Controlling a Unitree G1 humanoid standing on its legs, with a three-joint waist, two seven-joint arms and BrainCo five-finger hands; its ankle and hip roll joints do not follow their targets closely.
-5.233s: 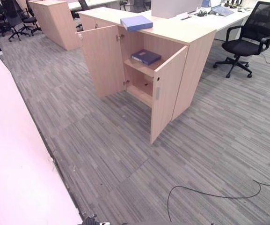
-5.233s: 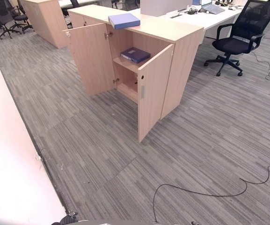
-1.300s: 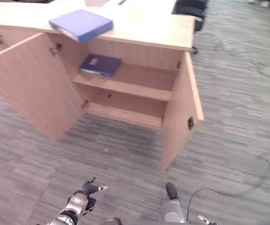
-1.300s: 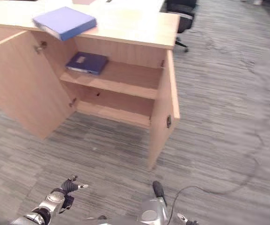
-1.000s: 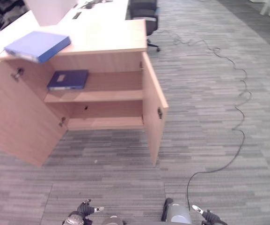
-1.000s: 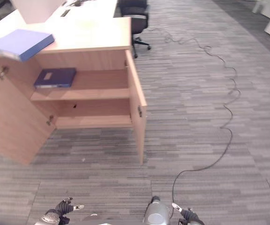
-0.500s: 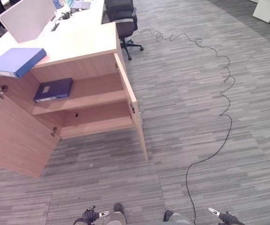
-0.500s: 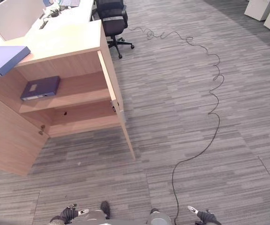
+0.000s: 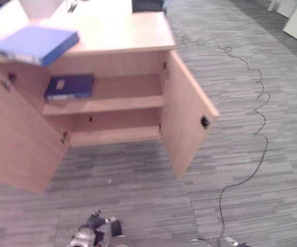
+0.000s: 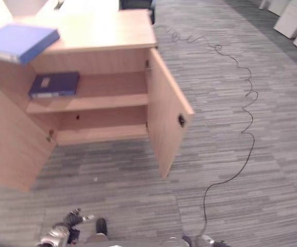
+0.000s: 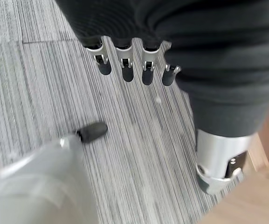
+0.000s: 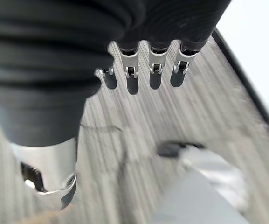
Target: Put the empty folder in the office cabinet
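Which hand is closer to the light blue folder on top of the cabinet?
Left. The left hand hangs below the light blue folder, toward that side; the right hand hangs far right.

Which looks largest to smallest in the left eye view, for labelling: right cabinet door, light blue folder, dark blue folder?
1. Open right wooden cabinet door, largest.
2. Light blue folder on the cabinet top.
3. Dark blue folder on the upper shelf; it lies deeper, so the folders' true sizes may be alike.

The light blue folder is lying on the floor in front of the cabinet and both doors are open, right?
Not quite. The light blue folder lies on top of the cabinet, at its left end, not on the floor. The left eye view shows it. Both doors are open, as you said.
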